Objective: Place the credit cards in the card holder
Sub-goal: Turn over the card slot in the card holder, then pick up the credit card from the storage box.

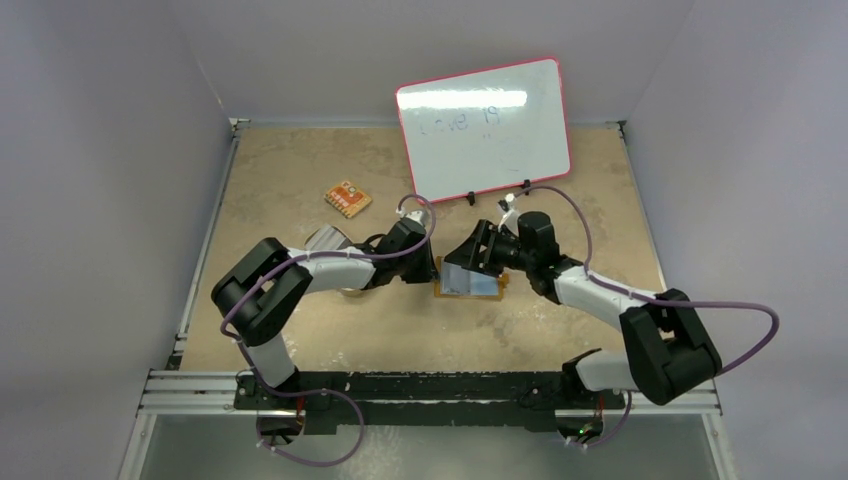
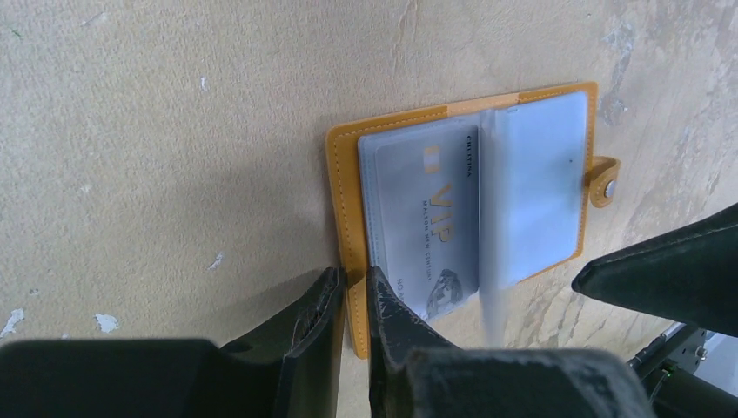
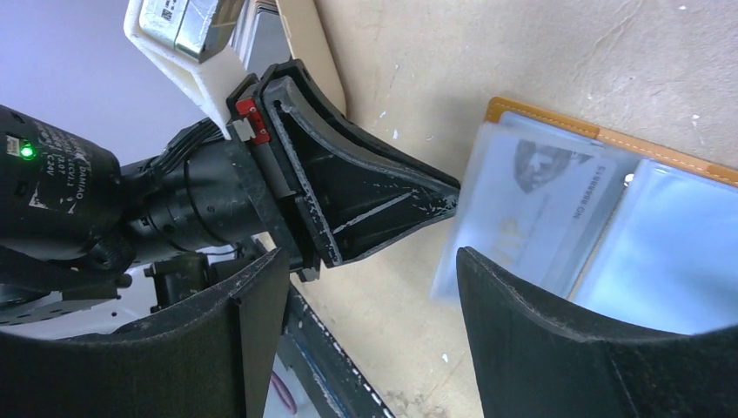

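The orange card holder lies open mid-table, its clear sleeves up. In the left wrist view a grey-silver credit card marked VIP sits in the left sleeve of the holder. My left gripper is shut on the holder's orange left edge, near its lower corner. My right gripper is open and empty, just above the holder and that card, one finger over the sleeves. More grey cards lie by the left arm, partly hidden.
An orange patterned flat piece lies at the back left. A red-framed whiteboard stands at the back. A tan dish rim shows behind my left gripper. The two grippers are close together over the holder.
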`<action>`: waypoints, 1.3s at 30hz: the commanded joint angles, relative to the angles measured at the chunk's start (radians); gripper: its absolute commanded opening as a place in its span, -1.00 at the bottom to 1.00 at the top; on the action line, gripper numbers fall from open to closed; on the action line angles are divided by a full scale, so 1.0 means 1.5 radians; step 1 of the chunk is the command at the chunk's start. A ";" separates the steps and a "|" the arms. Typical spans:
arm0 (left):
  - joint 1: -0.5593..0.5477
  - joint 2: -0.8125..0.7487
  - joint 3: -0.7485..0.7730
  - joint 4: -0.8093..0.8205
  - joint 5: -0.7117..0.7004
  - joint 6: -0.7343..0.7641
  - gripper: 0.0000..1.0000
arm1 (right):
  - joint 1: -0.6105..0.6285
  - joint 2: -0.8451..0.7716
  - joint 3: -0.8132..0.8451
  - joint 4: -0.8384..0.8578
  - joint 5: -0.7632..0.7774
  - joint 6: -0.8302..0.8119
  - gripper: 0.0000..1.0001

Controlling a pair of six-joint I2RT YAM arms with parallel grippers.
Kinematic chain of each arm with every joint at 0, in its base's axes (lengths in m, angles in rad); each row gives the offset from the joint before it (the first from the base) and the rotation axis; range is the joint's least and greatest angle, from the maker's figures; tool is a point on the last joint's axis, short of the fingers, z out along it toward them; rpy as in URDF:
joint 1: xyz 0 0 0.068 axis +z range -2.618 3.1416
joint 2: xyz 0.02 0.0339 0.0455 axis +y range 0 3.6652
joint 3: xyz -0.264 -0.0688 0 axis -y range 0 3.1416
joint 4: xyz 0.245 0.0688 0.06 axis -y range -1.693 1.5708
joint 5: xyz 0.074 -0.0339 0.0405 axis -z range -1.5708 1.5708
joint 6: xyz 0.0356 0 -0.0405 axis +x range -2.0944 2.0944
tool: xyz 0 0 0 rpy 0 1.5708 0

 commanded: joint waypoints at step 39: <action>0.126 -0.245 0.121 -0.506 -0.458 0.435 0.22 | 0.002 -0.093 0.140 -0.235 0.129 -0.174 0.44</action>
